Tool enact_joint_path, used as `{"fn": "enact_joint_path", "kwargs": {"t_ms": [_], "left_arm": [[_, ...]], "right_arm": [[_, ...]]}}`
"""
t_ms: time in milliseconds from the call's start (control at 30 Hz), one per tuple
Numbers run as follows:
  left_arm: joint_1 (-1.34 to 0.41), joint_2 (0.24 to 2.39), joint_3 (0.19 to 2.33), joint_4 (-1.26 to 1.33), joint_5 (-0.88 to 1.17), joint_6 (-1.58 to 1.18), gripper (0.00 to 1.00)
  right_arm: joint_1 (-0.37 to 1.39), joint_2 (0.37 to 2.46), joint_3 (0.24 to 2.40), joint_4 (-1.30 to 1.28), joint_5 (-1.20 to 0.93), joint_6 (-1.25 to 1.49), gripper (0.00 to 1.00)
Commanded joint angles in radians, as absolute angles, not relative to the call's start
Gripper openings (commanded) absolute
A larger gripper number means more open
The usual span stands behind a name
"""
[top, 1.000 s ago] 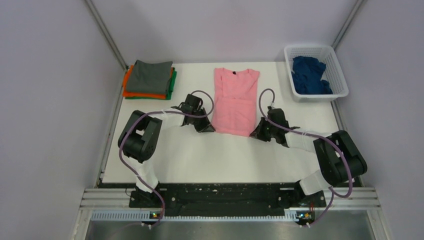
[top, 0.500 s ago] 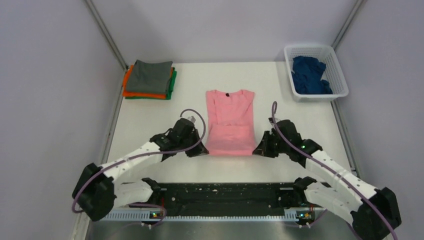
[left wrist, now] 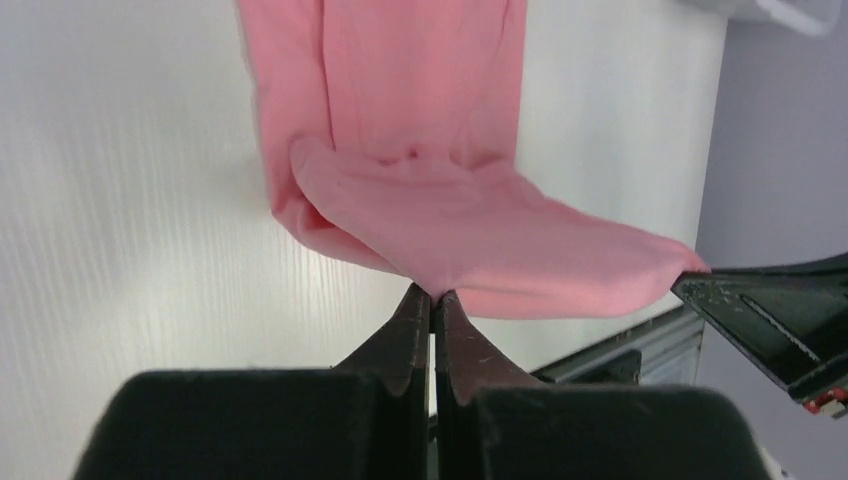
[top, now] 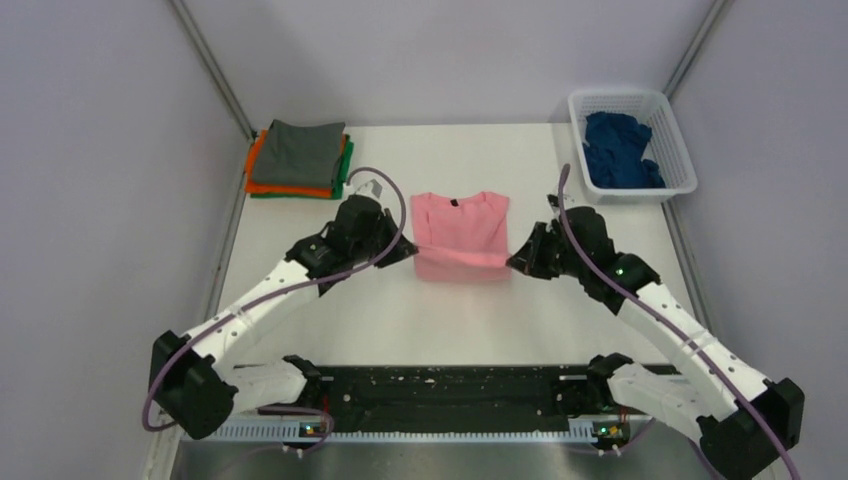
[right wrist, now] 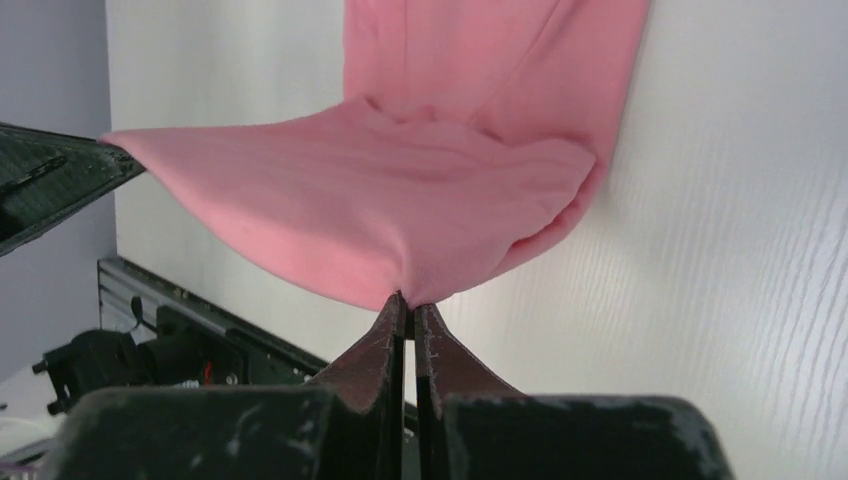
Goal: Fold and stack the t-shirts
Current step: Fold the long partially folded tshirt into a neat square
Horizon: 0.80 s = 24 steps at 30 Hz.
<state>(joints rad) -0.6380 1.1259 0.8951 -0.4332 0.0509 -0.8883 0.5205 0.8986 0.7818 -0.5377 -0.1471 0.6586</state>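
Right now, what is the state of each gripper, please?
Left gripper: closed, holding the lifted edge of the pink t-shirt.
Right gripper: closed, holding the same pink t-shirt edge.

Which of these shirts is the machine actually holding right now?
The pink shirt mid-table: both arms' jaws pinch its near hem, one at each corner. The grey, orange and green ones lie stacked; the blue one sits in the basket.

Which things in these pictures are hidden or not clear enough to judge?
- Top view: the green t-shirt shows only an edge, under the grey t-shirt and orange t-shirt.
- Top view: the navy t-shirt lies crumpled in the basket; sleeves unclear.
- Wrist views: the lifted pink t-shirt fold hides the layer beneath.
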Motion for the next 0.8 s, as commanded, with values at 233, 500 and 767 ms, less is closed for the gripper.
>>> {"fn": "enact_joint_path", "kwargs": {"t_ms": [233,500,767], "left_arm": [[-0.403,1.489,1.233,-0.382,0.146,-0.721,0.00],[-0.338,1.709,1.410,-0.379,0.182,-0.694,0.00],[-0.301,1.928,1.595,-0.401,0.242,-0.678,0.00]], "right_arm": [[0.352,1.208,1.005,-0.316,-0.138,0.567,0.00],[0.308,1.424,1.134,-0.255,-0.041,0.551,0.00],[0.271,1.628,1.227,-0.207,-0.055,0.517,0.00]]}}
